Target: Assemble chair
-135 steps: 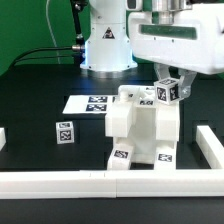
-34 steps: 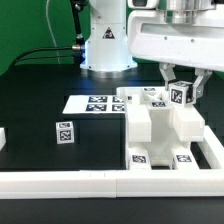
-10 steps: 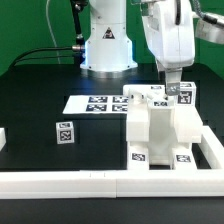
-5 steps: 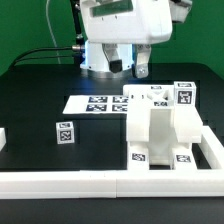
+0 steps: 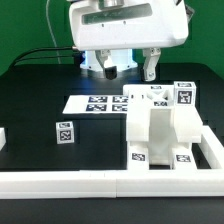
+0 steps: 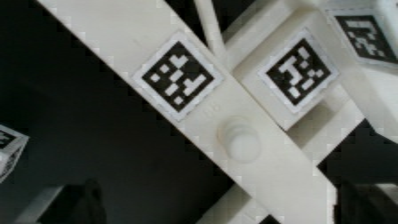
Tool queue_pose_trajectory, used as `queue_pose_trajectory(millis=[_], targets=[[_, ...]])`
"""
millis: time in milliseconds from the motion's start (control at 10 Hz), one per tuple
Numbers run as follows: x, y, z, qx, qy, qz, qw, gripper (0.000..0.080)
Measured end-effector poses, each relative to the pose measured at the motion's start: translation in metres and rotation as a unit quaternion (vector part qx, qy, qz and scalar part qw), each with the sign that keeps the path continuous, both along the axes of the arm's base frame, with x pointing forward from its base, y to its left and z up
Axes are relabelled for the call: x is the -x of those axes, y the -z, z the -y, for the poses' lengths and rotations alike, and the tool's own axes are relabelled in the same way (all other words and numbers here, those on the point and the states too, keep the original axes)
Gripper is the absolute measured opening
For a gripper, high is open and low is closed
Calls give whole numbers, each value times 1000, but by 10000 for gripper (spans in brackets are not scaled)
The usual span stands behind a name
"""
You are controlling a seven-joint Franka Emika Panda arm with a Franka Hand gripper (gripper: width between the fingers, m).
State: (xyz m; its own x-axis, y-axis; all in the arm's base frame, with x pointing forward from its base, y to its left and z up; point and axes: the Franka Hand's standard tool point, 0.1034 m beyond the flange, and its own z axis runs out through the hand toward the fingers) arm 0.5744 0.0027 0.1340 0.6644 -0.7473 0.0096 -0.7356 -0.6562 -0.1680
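**Gripper raised and empty above the half-built chair**

In the exterior view the gripper hangs in the air, above and behind the marker board, with its two fingers spread wide and nothing between them. It touches no part.

The chair stands on the black table toward the exterior view's right, close to the corner of the long white border rail. It is a blocky white body made of several panels, with black-and-white tags on the top and on the low front faces. At its upper right corner a small piece with a tag stands upright. The back edge of the chair is just beside the marker board; I cannot tell if they touch.

A small loose white block with a tag stands alone on the table, well apart from the chair, on the exterior view's left.

The wrist view shows, very near, white bars of the chair that cross each other, two of them with tags, over the dark table. One bar has a round peg on its surface
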Motion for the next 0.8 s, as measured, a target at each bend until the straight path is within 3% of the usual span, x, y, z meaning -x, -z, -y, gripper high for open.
queue_pose_trajectory(millis=[300,400,800], targets=[[16,3,51,5,-84,10,996,649],[12,5,56,33,-121,10,992,649],[14,7,55,33,-133,6,991,649]])
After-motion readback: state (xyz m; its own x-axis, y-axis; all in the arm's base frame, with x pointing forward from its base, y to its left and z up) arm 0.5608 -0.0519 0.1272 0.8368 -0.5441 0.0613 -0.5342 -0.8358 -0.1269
